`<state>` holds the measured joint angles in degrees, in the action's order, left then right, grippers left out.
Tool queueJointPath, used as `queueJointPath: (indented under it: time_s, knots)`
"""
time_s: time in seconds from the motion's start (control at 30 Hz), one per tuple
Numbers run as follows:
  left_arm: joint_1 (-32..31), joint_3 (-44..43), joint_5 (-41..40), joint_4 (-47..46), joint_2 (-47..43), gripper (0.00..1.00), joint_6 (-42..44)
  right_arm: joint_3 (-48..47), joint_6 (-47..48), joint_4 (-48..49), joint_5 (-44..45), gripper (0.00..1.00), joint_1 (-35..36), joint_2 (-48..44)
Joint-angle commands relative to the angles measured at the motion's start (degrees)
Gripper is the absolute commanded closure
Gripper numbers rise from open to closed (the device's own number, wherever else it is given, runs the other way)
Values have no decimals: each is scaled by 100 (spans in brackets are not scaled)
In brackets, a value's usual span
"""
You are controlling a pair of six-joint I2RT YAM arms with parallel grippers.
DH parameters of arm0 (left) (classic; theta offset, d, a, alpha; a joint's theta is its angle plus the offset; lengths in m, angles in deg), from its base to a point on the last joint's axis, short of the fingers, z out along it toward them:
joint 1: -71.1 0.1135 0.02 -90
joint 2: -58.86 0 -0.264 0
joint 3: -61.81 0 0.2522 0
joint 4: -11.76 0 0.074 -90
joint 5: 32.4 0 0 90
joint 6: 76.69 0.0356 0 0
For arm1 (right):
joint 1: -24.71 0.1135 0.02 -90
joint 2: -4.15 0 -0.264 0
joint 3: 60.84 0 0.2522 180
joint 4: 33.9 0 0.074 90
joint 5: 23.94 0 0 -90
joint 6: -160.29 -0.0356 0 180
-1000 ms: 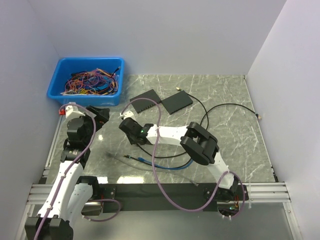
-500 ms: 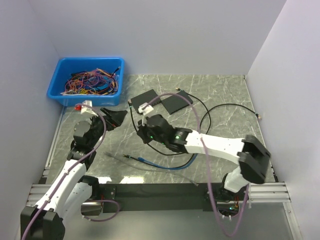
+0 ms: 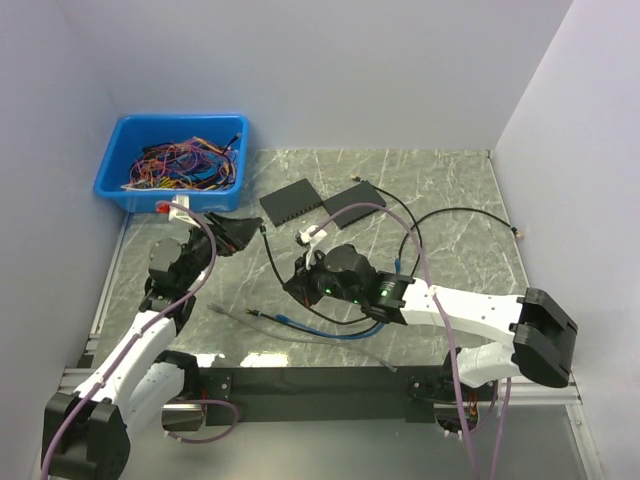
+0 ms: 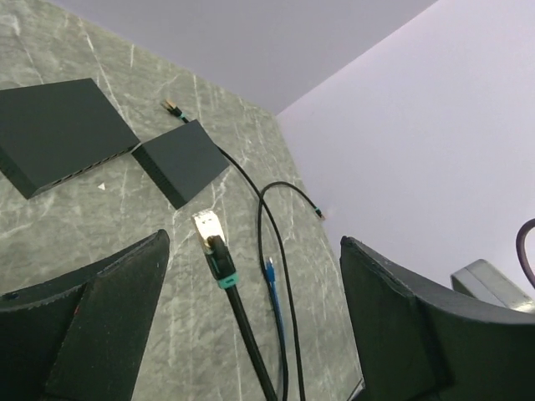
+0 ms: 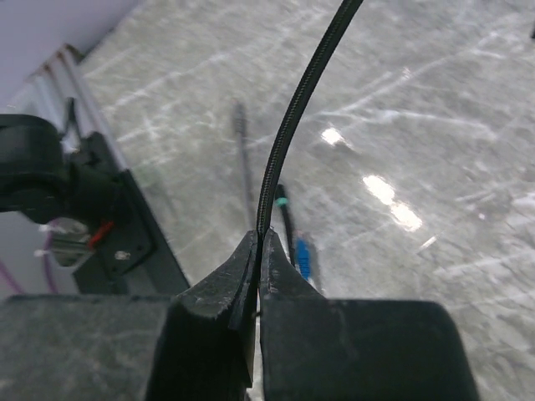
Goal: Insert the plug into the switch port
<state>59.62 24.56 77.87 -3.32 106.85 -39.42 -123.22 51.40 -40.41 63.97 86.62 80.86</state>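
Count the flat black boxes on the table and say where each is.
2. The left box lies just right of the blue bin; the right box sits close beside it. None seems hidden.

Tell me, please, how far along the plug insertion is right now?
Done: the right gripper is shut on the black cable. In hand: the plug sits ahead of the open left gripper, ungripped. Left: grasp the plug and push it into the switch, which lies apart from it.
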Motion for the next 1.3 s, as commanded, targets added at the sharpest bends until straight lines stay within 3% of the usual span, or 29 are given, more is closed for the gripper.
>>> queueJointPath:
  time_s: [0.0,0.5,0.83,0.97,1.13,1.2,1.23,1.27]
  knots:
    - [-20,2,214,-491,53,12,-80,159,-167,671,-327,100,23,-402]
    - [-29,283,407,-1097,-105,34,-325,661,-905,1876,-1276,100,14,-429]
    - [-20,248,293,-1062,-123,53,-457,757,-976,1947,-1303,100,14,-393]
    - [-20,230,293,-1036,-106,70,-475,819,-1011,2000,-1294,100,14,-358]
    - [-20,178,214,-826,-97,100,-440,784,-967,1904,-1242,100,-21,-340]
    - [-20,99,100,-572,-105,99,-379,618,-888,1529,-1032,100,-30,-341]
    - [-20,3,56,-257,-105,99,-344,530,-722,1351,-796,97,-21,-341]
    - [-20,-59,-23,-27,-123,100,-317,425,-643,1167,-645,76,-30,-358]
